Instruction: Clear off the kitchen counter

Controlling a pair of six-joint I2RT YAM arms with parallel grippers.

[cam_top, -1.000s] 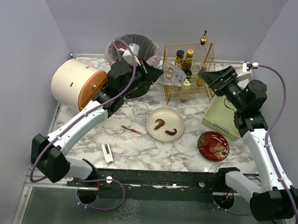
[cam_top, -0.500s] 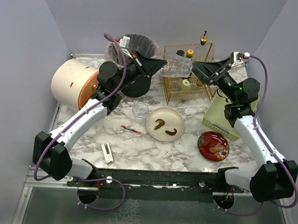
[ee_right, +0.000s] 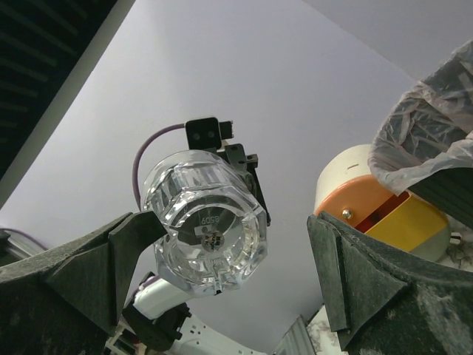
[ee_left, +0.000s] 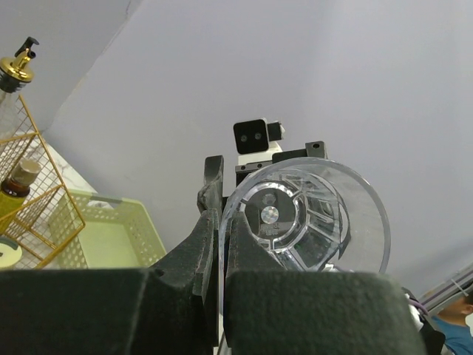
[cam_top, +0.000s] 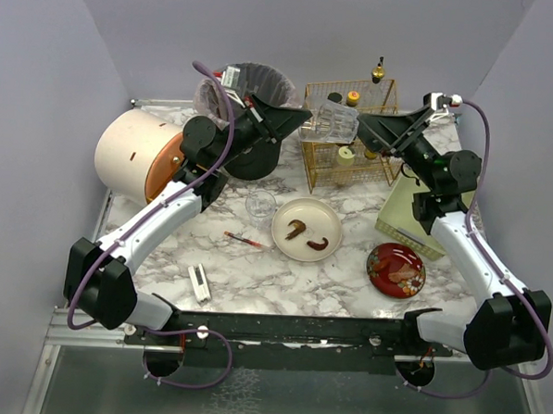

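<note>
Top external view: the left gripper (cam_top: 304, 123) is raised at the far side of the scene, its jaws clamped on the rim of a clear faceted glass (cam_top: 335, 122) that it holds on its side, off the surface. The glass overlaps the top of the gold wire rack (cam_top: 353, 169), which holds bottles. The right gripper (cam_top: 364, 134) faces the glass from the right, jaws wide apart, tips just beside the glass's base. In the right wrist view the base sits between the spread fingers without touching either.

Below them lies the kitchen counter (cam_top: 273, 272), the white marble surface filling the middle of the scene. On it sit a cream plate (cam_top: 306, 229) with two brown pieces, a red plate (cam_top: 396, 269) near right, a small clear tumbler (cam_top: 260, 204), a red pen (cam_top: 245, 240), a small white object (cam_top: 199, 283) near left, a lined bin (cam_top: 246, 85) far left, a white drum with an orange lid (cam_top: 135, 153) and a pale green basket (cam_top: 405, 223) at the right.
</note>
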